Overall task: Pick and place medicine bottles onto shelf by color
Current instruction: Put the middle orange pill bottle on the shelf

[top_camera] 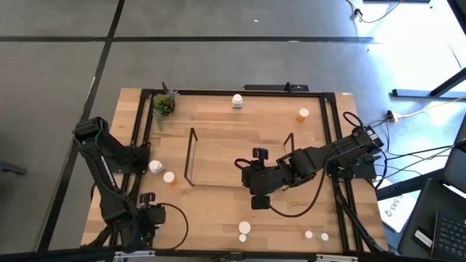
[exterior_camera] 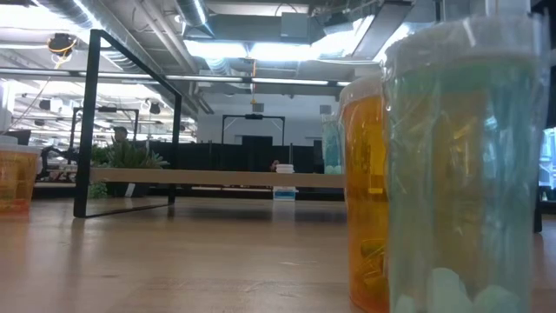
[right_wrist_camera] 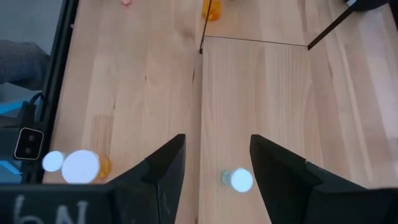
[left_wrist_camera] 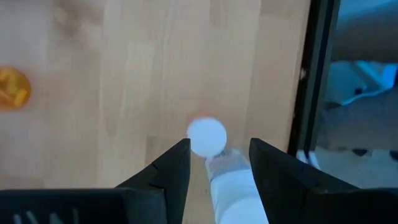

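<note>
White-capped medicine bottles (top_camera: pixel 237 100) stand scattered over the wooden surface (top_camera: pixel 218 109): one white-bodied at the far edge, an orange one (top_camera: pixel 303 114) toward the far right corner, a white one and an orange one (top_camera: pixel 169 177) side by side left of the shelf (top_camera: pixel 240 156), and several small ones (top_camera: pixel 245 228) along the near edge. A tiny teal bottle (right_wrist_camera: pixel 238 179) sits on the shelf's light wood board, directly ahead of the right pincer (right_wrist_camera: pixel 212 163), whose fingers stand apart with nothing between them; in the high view this pincer (top_camera: pixel 260 200) hangs over the near edge of the shelf. The left pincer (left_wrist_camera: pixel 219 163) waits at the near left corner, fingers also apart, with a white bottle (left_wrist_camera: pixel 211 146) lying in line between them but not visibly clamped. These bottles appear to be light, rigid plastic with smooth round walls, so they will likely tip or roll under a glancing touch. Judged best practice: close across the body just under the cap, squarely on the diameter, with moderate force. A potted plant (top_camera: pixel 163 105) occupies the far left corner.
</note>
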{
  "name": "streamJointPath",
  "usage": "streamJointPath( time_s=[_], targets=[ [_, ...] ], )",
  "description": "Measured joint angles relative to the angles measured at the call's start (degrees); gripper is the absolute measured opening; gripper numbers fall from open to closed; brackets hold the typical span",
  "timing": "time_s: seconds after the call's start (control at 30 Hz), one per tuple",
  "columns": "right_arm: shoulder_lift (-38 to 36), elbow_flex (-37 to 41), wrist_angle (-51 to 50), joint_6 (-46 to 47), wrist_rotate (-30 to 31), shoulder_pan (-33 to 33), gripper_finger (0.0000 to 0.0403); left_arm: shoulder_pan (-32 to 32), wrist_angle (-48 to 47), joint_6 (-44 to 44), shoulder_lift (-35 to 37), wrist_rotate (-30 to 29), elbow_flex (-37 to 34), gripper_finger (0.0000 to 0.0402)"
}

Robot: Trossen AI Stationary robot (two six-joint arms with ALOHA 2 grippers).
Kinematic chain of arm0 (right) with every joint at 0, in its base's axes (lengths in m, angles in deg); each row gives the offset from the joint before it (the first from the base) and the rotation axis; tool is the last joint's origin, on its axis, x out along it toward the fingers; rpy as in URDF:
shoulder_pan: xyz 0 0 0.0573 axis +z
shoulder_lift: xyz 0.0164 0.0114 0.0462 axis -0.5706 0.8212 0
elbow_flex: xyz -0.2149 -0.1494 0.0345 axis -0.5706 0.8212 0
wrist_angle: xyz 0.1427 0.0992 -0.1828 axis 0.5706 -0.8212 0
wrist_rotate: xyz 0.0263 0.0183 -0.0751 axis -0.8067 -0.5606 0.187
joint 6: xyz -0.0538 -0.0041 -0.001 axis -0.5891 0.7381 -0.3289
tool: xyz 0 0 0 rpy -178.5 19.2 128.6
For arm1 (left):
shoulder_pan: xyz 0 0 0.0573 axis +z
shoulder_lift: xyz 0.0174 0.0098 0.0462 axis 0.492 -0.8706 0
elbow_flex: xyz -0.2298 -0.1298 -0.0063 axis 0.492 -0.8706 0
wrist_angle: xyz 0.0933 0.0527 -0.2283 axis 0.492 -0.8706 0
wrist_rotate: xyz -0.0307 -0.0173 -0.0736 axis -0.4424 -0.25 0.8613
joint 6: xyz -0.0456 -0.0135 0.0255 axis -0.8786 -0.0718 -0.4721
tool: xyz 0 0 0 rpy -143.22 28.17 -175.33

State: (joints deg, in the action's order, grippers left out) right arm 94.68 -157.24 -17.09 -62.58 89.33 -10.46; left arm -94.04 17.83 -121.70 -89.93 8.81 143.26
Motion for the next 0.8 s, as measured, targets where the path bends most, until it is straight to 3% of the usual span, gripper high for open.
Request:
streamJointPath(
  time_s=[0.4,0.53,0.8],
  targets=[
    [0.0,0.0,0.02,-0.07,-0.18,0.0,0.0181,-0.71,-0.56,-0.26,-1.59,-0.03,0.0,0.0157],
    [0.02,0.0,0.02,-1.57,-5.53,-0.01,0.0181,-0.64,-0.53,-0.26,-1.59,-0.2,0.0,0.0158],
    [0.02,0.0,0.02,-1.69,-6.08,-0.02,0.0181,-0.62,-0.54,-0.33,-1.59,-1.12,0.0,0.0158]
  ],
)
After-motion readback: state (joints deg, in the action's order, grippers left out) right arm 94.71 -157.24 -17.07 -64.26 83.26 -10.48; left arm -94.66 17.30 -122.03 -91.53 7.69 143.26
